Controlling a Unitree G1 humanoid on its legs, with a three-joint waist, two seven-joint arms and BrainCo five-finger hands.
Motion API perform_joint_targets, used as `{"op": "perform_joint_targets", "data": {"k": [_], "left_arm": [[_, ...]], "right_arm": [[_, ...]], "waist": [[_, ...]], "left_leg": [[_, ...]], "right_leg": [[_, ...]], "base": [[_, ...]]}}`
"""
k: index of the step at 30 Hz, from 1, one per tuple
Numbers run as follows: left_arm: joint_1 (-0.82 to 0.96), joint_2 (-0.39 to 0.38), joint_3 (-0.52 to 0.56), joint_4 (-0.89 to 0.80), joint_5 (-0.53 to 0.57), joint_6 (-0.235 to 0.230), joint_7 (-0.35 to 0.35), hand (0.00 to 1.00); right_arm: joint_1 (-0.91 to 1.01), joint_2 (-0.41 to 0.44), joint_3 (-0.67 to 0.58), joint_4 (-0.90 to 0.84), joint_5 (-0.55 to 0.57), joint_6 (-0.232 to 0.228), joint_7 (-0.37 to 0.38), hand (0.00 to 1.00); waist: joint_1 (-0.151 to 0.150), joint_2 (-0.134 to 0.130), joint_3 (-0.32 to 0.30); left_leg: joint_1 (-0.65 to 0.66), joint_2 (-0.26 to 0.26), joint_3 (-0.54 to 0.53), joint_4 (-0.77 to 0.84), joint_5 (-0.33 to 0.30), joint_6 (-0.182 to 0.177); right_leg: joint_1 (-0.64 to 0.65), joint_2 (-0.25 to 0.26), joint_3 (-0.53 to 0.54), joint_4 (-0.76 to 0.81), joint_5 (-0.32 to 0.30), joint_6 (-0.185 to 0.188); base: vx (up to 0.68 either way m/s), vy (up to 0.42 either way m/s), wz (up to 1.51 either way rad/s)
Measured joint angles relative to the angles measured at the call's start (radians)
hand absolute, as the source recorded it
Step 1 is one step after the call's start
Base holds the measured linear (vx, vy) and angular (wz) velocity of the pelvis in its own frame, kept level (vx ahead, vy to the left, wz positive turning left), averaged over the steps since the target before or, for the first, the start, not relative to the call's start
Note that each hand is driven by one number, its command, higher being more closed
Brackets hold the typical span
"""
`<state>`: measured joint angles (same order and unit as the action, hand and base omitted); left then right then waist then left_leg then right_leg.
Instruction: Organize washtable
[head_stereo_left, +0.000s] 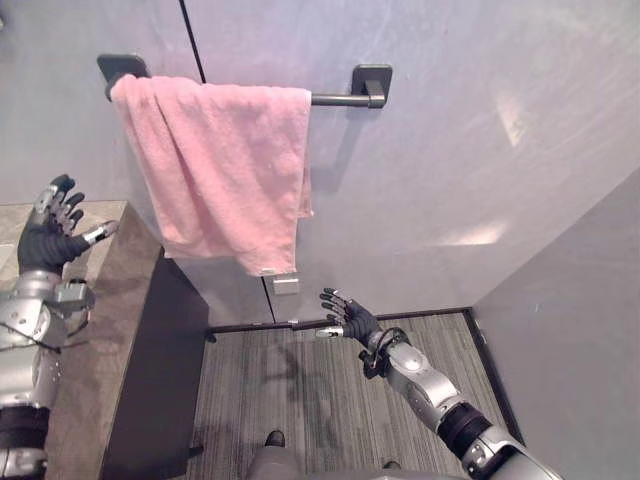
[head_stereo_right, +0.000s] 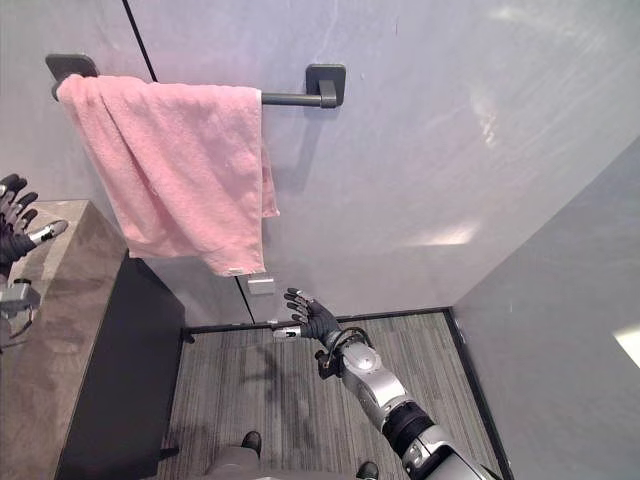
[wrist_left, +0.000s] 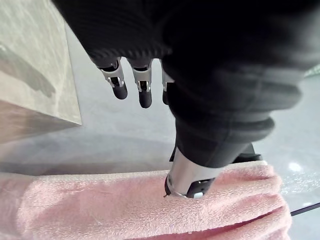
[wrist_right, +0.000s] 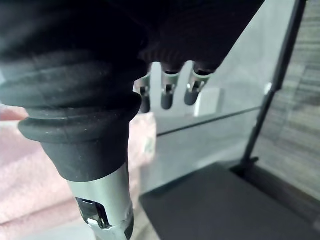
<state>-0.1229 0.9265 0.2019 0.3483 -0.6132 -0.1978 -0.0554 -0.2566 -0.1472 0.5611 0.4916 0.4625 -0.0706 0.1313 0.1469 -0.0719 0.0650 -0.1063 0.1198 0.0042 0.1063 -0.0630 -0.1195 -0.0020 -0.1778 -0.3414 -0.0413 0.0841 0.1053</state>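
Both hands are empty, fingers spread: left hand above counter, right hand below towel. Towel hangs on bar; apparently little remains.

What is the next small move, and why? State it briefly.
Probably lift the right hand toward the lower corner of the pink towel. It hangs unevenly, bunched at the left end of the bar. Both hands are open and empty; the right hand is nearest that corner, the left hand over the countertop.
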Motion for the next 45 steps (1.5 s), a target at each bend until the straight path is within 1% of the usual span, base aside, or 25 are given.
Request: {"op": "perform_joint_targets", "data": {"k": [1,2,4,5,6,7,9,14,15,19,20,22,24,25,26,28,31,32,35,36,39,41,43,44,45], "left_arm": [[-0.036,0.029,-0.033,0.034,-0.004,0.007,-0.01,0.0],[-0.044,0.036,-0.042,0.041,-0.004,0.009,-0.012,0.0],[-0.094,0.073,-0.099,0.089,-0.004,0.027,-0.039,0.0],[-0.103,0.08,-0.111,0.097,-0.004,0.028,-0.044,0.0],[-0.115,0.091,-0.13,0.101,-0.004,0.033,-0.054,0.0],[-0.148,0.091,-0.162,0.119,-0.004,0.036,-0.058,0.0],[-0.179,0.091,-0.189,0.145,-0.004,0.039,-0.068,0.0],[-0.266,0.092,-0.259,0.216,-0.004,0.05,-0.074,0.0],[-0.292,0.092,-0.281,0.236,-0.003,0.058,-0.073,0.0],[-0.357,0.092,-0.293,0.284,-0.002,0.062,-0.068,0.0],[-0.399,0.096,-0.309,0.31,-0.002,0.063,-0.057,0.0],[-0.424,0.097,-0.313,0.333,-0.002,0.063,-0.045,0.0],[-0.447,0.097,-0.317,0.345,-0.001,0.063,-0.029,0.0],[-0.457,0.098,-0.317,0.356,-0.001,0.063,-0.025,0.0],[-0.473,0.098,-0.317,0.372,-0.001,0.063,-0.022,0.0],[-0.478,0.1,-0.317,0.378,-0.001,0.063,-0.006,0.0],[-0.511,0.099,-0.316,0.406,-0.002,0.063,-0.004,0.0],[-0.514,0.099,-0.316,0.409,-0.003,0.063,-0.004,1.0],[-0.533,0.088,-0.316,0.42,-0.004,0.064,-0.002,1.0],[-0.541,0.084,-0.316,0.42,-0.006,0.063,0.004,1.0],[-0.579,0.033,-0.308,0.415,-0.036,0.063,0.035,1.0],[-0.588,0.023,-0.305,0.41,-0.057,0.063,0.051,1.0],[-0.604,0.019,-0.304,0.398,-0.076,0.063,0.069,1.0],[-0.606,0.012,-0.299,0.381,-0.084,0.062,0.08,1.0],[-0.606,0.006,-0.291,0.374,-0.086,0.062,0.082,1.0]], "right_arm": [[0.011,-0.001,0.001,-0.007,0.0,0.0,0.004,0.0],[0.014,-0.002,0.001,-0.007,0.0,0.0,0.005,0.0],[0.025,-0.002,0.008,-0.008,-0.001,0.0,0.007,0.0],[0.026,-0.002,0.008,-0.008,-0.001,0.0,0.008,0.0],[0.028,-0.002,0.008,-0.009,0.0,0.0,0.01,0.0],[0.03,-0.002,0.01,-0.009,-0.001,0.0,0.012,0.0],[0.031,-0.003,0.01,-0.012,0.0,0.0,0.013,0.0],[0.056,-0.012,0.026,-0.059,0.0,-0.001,0.019,0.0],[0.059,-0.011,0.031,-0.065,0.0,-0.001,0.02,0.0],[0.064,-0.01,0.033,-0.1,0.0,-0.001,0.02,0.0],[0.071,-0.01,0.032,-0.119,0.0,-0.001,0.02,0.0],[0.071,-0.007,0.029,-0.134,0.0,-0.001,0.02,0.0],[0.071,-0.007,0.021,-0.159,0.0,-0.001,0.02,0.0],[0.071,-0.007,0.016,-0.166,0.0,-0.001,0.02,0.0],[0.071,-0.004,0.005,-0.166,0.0,-0.001,0.02,0.0],[0.071,0.003,-0.004,-0.17,0.001,-0.001,0.019,0.0],[0.057,-0.013,-0.004,-0.254,0.028,-0.001,0.021,0.0],[0.044,-0.017,-0.002,-0.264,0.041,0.0,0.021,0.0],[-0.094,-0.032,-0.003,-0.276,0.083,0.0,0.02,0.0],[-0.174,-0.039,-0.003,-0.276,0.097,-0.001,0.014,0.0],[-0.349,-0.058,-0.006,-0.271,0.133,-0.003,-0.029,0.0],[-0.448,-0.051,-0.005,-0.238,0.152,-0.003,-0.064,0.0],[-0.562,-0.046,-0.005,-0.171,0.16,-0.004,-0.096,0.0],[-0.657,-0.042,-0.007,-0.101,0.164,-0.004,-0.121,0.0],[-0.692,-0.034,-0.008,-0.073,0.164,-0.005,-0.133,0.0]], "waist": [[-0.004,0.0,0.0],[-0.005,0.0,0.0],[-0.011,0.0,0.0],[-0.015,0.0,0.0],[-0.027,0.0,0.0],[-0.026,0.0,0.0],[-0.032,0.0,0.0],[-0.038,-0.003,0.0],[-0.048,-0.003,0.001],[-0.058,-0.014,0.006],[-0.058,-0.022,0.009],[-0.058,-0.031,0.015],[-0.061,-0.034,0.037],[-0.064,-0.037,0.043],[-0.073,-0.04,0.048],[-0.076,-0.045,0.051],[-0.076,-0.053,0.067],[-0.076,-0.055,0.067],[-0.073,-0.059,0.074],[-0.071,-0.062,0.084],[-0.048,-0.065,0.102],[-0.048,-0.068,0.109],[-0.039,-0.072,0.12],[-0.024,-0.074,0.127],[-0.021,-0.073,0.13]], "left_leg": [[-0.004,0.003,0.004,0.002,0.001,-0.001],[-0.004,0.003,0.006,0.002,0.001,-0.001],[-0.006,0.003,0.023,0.003,0.001,-0.001],[-0.008,0.003,0.026,0.004,0.001,-0.001],[-0.018,0.004,0.028,0.008,0.001,-0.001],[-0.024,0.006,0.036,0.011,0.0,-0.001],[-0.031,0.007,0.041,0.014,0.0,-0.001],[-0.044,0.022,0.071,0.016,0.002,-0.004],[-0.05,0.023,0.073,0.016,0.003,-0.006],[-0.06,0.033,0.092,0.019,0.004,-0.007],[-0.066,0.039,0.095,0.022,0.004,-0.007],[-0.072,0.04,0.098,0.026,0.004,-0.008],[-0.073,0.04,0.099,0.031,0.004,-0.008],[-0.073,0.04,0.099,0.032,0.004,-0.008],[-0.073,0.04,0.099,0.032,0.004,-0.008],[-0.074,0.04,0.1,0.032,0.004,-0.008],[-0.076,0.04,0.106,0.032,0.005,-0.008],[-0.077,0.04,0.107,0.032,0.005,-0.008],[-0.077,0.04,0.107,0.032,0.009,-0.01],[-0.077,0.04,0.106,0.032,0.012,-0.01],[-0.084,0.04,0.102,0.027,0.02,-0.01],[-0.085,0.038,0.094,0.009,0.036,-0.01],[-0.085,0.038,0.087,-0.008,0.051,-0.014],[-0.085,0.039,0.089,-0.018,0.058,-0.015],[-0.086,0.039,0.088,-0.023,0.063,-0.014]], "right_leg": [[-0.004,0.003,0.007,-0.006,0.005,-0.006],[-0.004,0.003,0.009,-0.008,0.006,-0.006],[-0.01,0.004,0.022,-0.021,0.013,-0.003],[-0.015,0.004,0.028,-0.021,0.014,-0.003],[-0.025,0.004,0.035,-0.022,0.015,-0.003],[-0.034,0.006,0.043,-0.025,0.021,-0.003],[-0.039,0.007,0.047,-0.032,0.024,-0.001],[-0.074,0.021,0.073,-0.033,0.037,-0.014],[-0.08,0.021,0.077,-0.034,0.038,-0.015],[-0.103,0.031,0.098,-0.036,0.051,-0.022],[-0.109,0.036,0.1,-0.04,0.057,-0.027],[-0.109,0.038,0.102,-0.052,0.061,-0.026],[-0.109,0.038,0.104,-0.052,0.062,-0.025],[-0.109,0.038,0.104,-0.052,0.063,-0.025],[-0.11,0.038,0.105,-0.052,0.063,-0.026],[-0.112,0.038,0.106,-0.052,0.064,-0.026],[-0.118,0.038,0.112,-0.052,0.067,-0.025],[-0.119,0.038,0.113,-0.052,0.067,-0.024],[-0.12,0.038,0.115,-0.052,0.072,-0.026],[-0.12,0.038,0.115,-0.053,0.075,-0.027],[-0.126,0.039,0.113,-0.056,0.083,-0.028],[-0.128,0.039,0.103,-0.056,0.084,-0.029],[-0.132,0.041,0.097,-0.056,0.085,-0.031],[-0.138,0.043,0.099,-0.056,0.087,-0.032],[-0.14,0.043,0.098,-0.056,0.087,-0.032]], "base": [[-0.01,-0.011,-0.15],[-0.01,-0.005,-0.15],[-0.02,-0.005,-0.2],[-0.04,-0.005,-0.17],[-0.05,-0.003,-0.16],[-0.05,-0.004,-0.16],[-0.04,-0.008,-0.14],[-0.04,-0.015,-0.19],[-0.03,-0.016,-0.13],[-0.03,-0.013,-0.17],[-0.03,-0.028,-0.1],[-0.04,-0.026,-0.07],[-0.04,-0.011,-0.03],[-0.04,-0.003,-0.01],[-0.04,-0.003,-0.01],[-0.01,-0.001,-0.02],[-0.01,-0.002,-0.06],[-0.02,-0.001,-0.04],[-0.01,0.0,0.0],[-0.06,-0.001,0.01],[-0.06,-0.002,0.04],[-0.04,-0.008,0.14],[-0.03,-0.013,0.07],[0.0,0.0,0.0],[0.0,0.0,0.0]]}}
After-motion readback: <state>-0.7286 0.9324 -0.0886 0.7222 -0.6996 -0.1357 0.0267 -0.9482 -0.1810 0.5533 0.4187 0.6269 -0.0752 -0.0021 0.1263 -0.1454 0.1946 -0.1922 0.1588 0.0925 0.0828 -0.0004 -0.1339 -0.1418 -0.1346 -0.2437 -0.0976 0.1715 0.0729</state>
